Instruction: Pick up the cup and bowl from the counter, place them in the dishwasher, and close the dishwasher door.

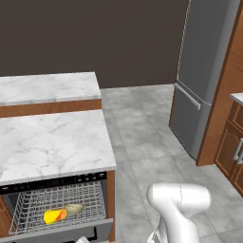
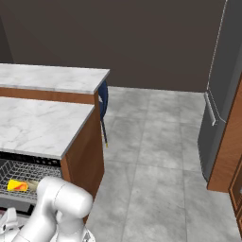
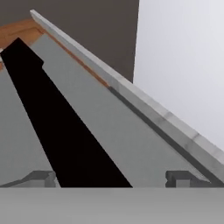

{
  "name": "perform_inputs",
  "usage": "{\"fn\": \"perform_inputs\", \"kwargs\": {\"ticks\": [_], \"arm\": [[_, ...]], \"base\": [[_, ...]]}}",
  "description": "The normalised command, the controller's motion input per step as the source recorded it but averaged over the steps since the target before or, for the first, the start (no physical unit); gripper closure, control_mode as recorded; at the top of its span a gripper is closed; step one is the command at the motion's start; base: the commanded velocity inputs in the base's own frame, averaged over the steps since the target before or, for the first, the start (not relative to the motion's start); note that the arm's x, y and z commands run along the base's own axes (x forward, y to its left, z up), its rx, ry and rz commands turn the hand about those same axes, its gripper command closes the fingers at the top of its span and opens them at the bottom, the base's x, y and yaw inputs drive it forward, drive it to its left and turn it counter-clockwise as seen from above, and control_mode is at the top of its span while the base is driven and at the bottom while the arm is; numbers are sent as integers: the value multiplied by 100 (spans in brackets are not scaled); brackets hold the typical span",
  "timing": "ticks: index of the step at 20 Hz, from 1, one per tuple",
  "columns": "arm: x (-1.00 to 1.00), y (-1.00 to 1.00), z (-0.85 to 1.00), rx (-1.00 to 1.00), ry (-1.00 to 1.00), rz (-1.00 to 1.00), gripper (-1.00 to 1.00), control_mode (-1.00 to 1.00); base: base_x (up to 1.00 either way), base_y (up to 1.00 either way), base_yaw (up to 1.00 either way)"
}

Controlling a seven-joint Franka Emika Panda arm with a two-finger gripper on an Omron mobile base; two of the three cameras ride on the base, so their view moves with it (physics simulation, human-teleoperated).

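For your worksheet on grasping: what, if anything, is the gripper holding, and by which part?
Nothing. The gripper is open against the dishwasher door; cup and bowl lie in the rack.

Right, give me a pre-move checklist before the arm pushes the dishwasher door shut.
1. Cup inside the rack: ok, lying on the wire.
2. Bowl inside the rack: ok, beside the cup.
3. Counter free of dishes: ok.
4. Gripper free of load: ok, fingers wide apart, nothing between them.
5. Gripper lined up on the dishwasher door: ok, the grey panel and its black handle sit right ahead.
6. Rack pushed fully in so the door can swing past: no, it is pulled out.
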Motion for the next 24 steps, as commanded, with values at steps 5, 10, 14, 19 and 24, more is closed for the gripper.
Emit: {"fn": "perform_inputs", "kwargs": {"ticks": [5,10,14,19,24], "arm": [[100,-76,-18,34,-2,4,-100,-100],[100,-74,-13,34,0,1,-100,-100],[100,-72,-15,33,0,1,-100,-100],[100,-70,-17,32,0,0,-100,-100],[100,-63,-22,31,0,0,-100,-100]], "base": [[0,0,0],[0,0,0],[0,0,0],[0,0,0],[0,0,0]]}}
